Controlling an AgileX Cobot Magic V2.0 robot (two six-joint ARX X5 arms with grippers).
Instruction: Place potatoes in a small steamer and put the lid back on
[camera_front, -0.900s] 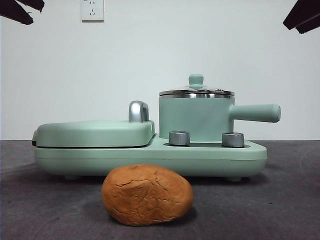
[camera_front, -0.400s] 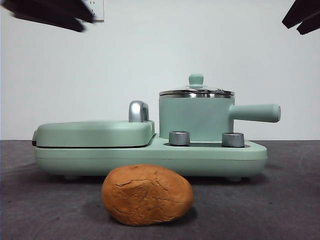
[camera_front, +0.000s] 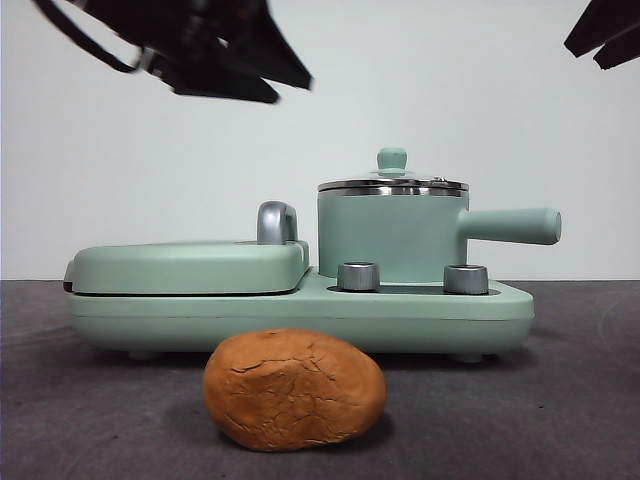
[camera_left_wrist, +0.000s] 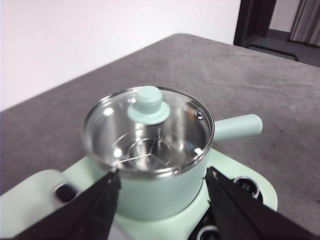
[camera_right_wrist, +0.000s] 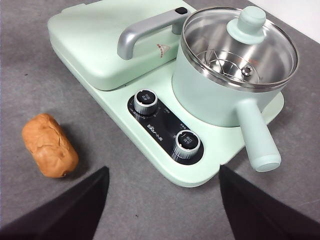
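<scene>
Potato (camera_front: 295, 390) lying on the grey surface (camera_front: 560, 420) just in front of the small steamer (camera_front: 392, 238), long axis crosswise to it. Lid (camera_left_wrist: 148, 125) seated on top. Left claw (camera_left_wrist: 162, 182) partly open, hovering above the steamer; right claw (camera_right_wrist: 162, 185) likewise released, higher up.

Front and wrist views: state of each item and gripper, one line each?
lid: on the pot, closed
pot: on the cooker base, no food inside
potato: on the table, untouched
griddle cover: shut
left gripper: open, near the pot
right gripper: open, waiting
</scene>
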